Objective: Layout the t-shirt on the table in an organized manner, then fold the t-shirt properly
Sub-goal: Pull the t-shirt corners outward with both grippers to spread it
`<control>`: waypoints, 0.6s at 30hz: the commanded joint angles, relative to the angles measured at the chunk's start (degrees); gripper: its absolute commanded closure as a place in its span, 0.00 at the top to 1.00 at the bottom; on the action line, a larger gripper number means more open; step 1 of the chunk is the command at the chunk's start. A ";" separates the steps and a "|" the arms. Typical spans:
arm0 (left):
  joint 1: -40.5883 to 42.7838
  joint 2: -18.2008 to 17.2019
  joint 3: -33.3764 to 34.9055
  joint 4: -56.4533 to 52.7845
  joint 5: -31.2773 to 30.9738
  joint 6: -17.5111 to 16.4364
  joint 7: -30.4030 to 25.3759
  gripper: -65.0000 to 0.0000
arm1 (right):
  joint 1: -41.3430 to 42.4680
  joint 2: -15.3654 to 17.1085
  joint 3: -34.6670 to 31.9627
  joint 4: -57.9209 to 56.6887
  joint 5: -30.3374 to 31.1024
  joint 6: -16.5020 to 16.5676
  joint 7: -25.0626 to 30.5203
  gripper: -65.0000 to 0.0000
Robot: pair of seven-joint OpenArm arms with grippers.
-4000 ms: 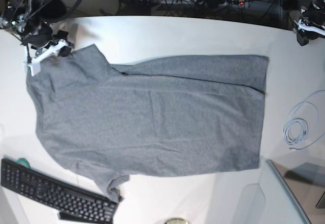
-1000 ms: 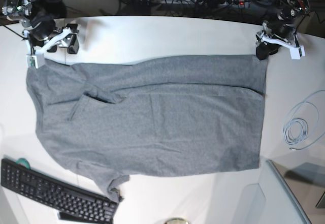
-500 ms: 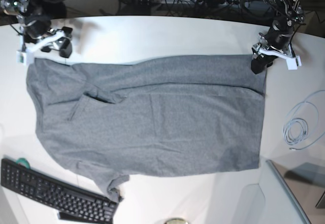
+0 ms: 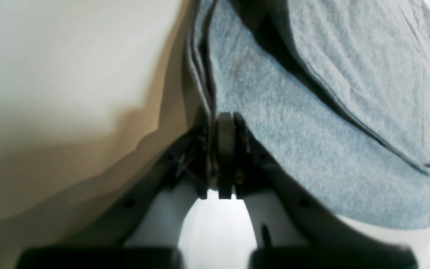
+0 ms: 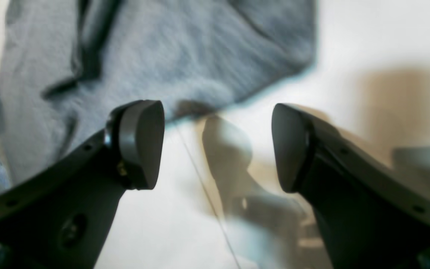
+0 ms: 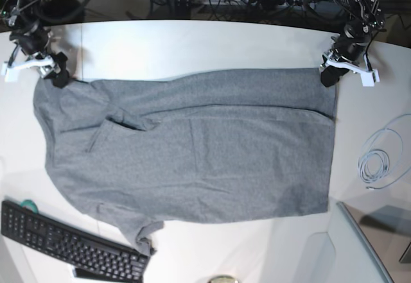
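The grey t-shirt (image 6: pixel 192 148) lies spread flat on the white table (image 6: pixel 192 45), neck end at the left and hem at the right. A small fold sits near its upper left (image 6: pixel 125 119). My left gripper (image 6: pixel 329 76) is at the hem's far right corner. In the left wrist view this gripper (image 4: pixel 224 123) is shut, with the t-shirt (image 4: pixel 312 112) edge pinched between its pads. My right gripper (image 6: pixel 54 77) stands at the shirt's far left corner. In the right wrist view it (image 5: pixel 217 147) is open and holds nothing, with the t-shirt (image 5: pixel 162 56) just beyond its fingertips.
A black keyboard (image 6: pixel 70 244) lies at the front left, close to the lower sleeve. A coiled white cable (image 6: pixel 376 166) rests to the right of the hem. A translucent box (image 6: pixel 359 244) fills the front right corner. Cables and a power strip (image 6: pixel 270 0) run behind the table.
My left gripper has closed on the hem's far corner. My right arm has shifted left and down to the shirt's far left corner, still open. The shirt's upper left part has been folded in towards the front; the rest has hardly moved.
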 commanded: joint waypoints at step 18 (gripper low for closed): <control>3.33 -3.58 -0.05 5.38 0.65 0.40 0.24 0.00 | 1.24 4.15 0.05 -2.69 0.11 0.16 -1.11 0.01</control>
